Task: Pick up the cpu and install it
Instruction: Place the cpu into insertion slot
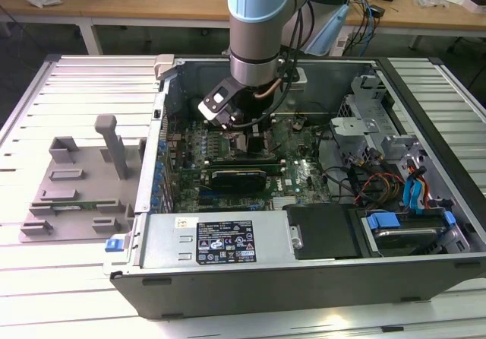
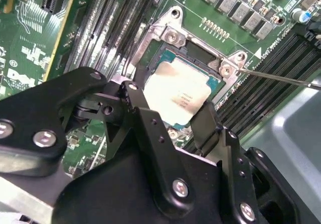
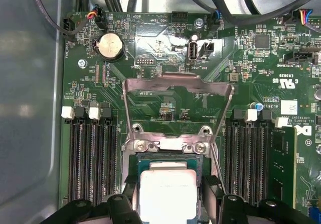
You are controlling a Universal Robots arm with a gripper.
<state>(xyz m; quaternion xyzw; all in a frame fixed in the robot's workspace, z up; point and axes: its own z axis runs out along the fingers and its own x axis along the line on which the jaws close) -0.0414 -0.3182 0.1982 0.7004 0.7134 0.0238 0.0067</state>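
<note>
one cpu [image 2: 175, 91], one gripper [image 2: 173, 108], one coin battery [image 3: 109, 46]

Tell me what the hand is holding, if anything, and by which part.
The hand holds nothing; its fingers are open on either side of the cpu, at the open socket frame.

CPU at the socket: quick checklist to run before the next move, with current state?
1. Load plate swung open, off the socket frame: ok.
2. Lever rod off to one side, not across the cpu: ok.
3. Gripper part open around the cpu, one finger beside each of two opposite edges: ok.
4. cpu edges parallel to the socket frame, in both wrist views: ok.
5. cpu seated flat within the socket frame: cannot tell.
</note>
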